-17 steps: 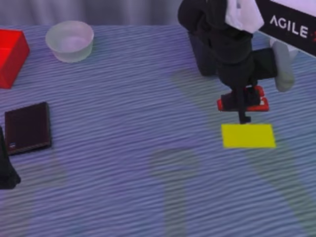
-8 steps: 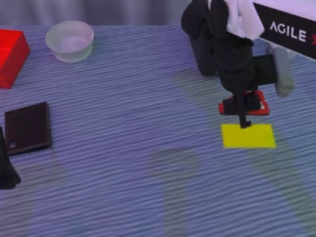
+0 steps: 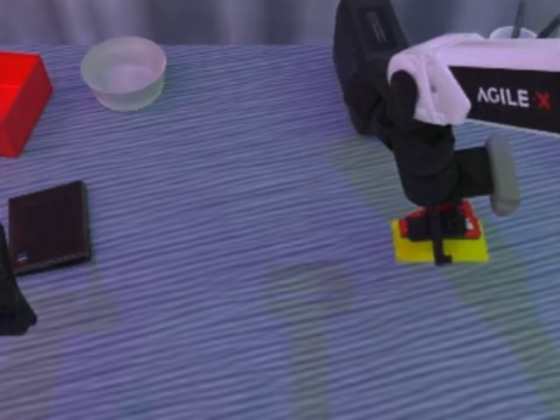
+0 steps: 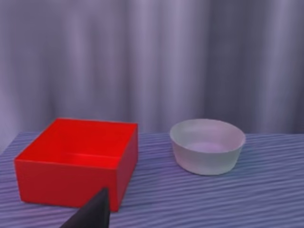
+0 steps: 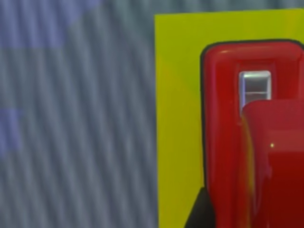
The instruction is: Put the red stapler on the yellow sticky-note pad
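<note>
One red stapler (image 3: 448, 220) lies across the far half of one yellow sticky-note pad (image 3: 416, 252), at the counter's (image 3: 227, 175) right side. In the right wrist view the stapler (image 5: 237, 133) sits over the pad (image 5: 178, 118) with yellow showing beside and beyond its rounded end, which carries a small pale mark. The right tool (image 3: 440, 234) stands directly over the stapler, its dark fingers (image 3: 443, 254) pinching it from either side; whether the stapler rests fully on the pad or hangs just above it I cannot tell. Elsewhere on the counter are one pale bowl (image 3: 123, 72) at the far left, one large red box (image 3: 19, 101) at the left edge, and one dark brown wallet (image 3: 49, 227) nearer. The left tool (image 3: 10, 302) sits parked at the left edge; I cannot tell how its fingers stand.
</note>
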